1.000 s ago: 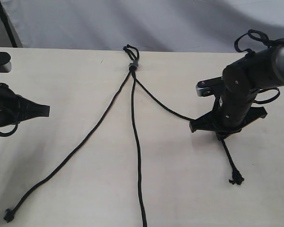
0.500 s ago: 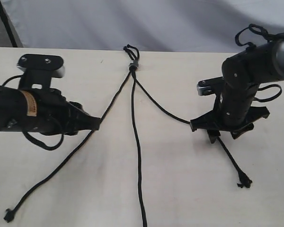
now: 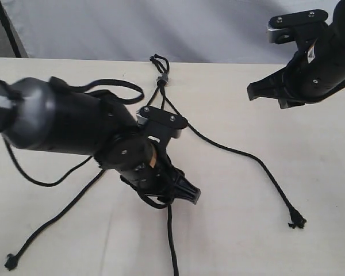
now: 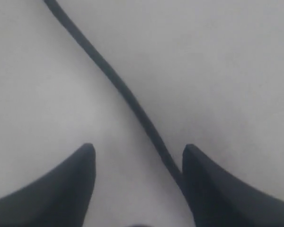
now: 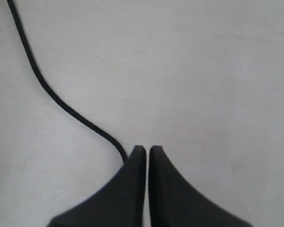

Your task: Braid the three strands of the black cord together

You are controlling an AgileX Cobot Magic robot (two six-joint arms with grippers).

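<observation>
The black cord lies on the pale table, joined at a small grey clip (image 3: 161, 79) at the far edge. Its three strands fan toward the near edge: the left strand (image 3: 63, 213), the middle strand (image 3: 171, 241) and the right strand (image 3: 264, 172), which ends in a frayed knot (image 3: 296, 221). My left gripper (image 3: 188, 195) is low over the middle strand and open. In the left wrist view the strand (image 4: 118, 85) runs between the open fingers of the left gripper (image 4: 137, 149), close against one of them. My right gripper (image 3: 252, 92) hovers high at the far right, shut and empty. In the right wrist view the right strand (image 5: 52, 92) passes beside the shut right gripper (image 5: 147, 149).
The left arm's bulky body (image 3: 75, 123) and its looping cables (image 3: 112, 87) cover the upper parts of the left and middle strands. A grey backdrop (image 3: 178, 29) hangs behind the table's far edge.
The left arm swept in from the left over the middle strand and its jaws opened. The right gripper let go of the right strand, rose toward the far right and shut; that strand lies loose.
</observation>
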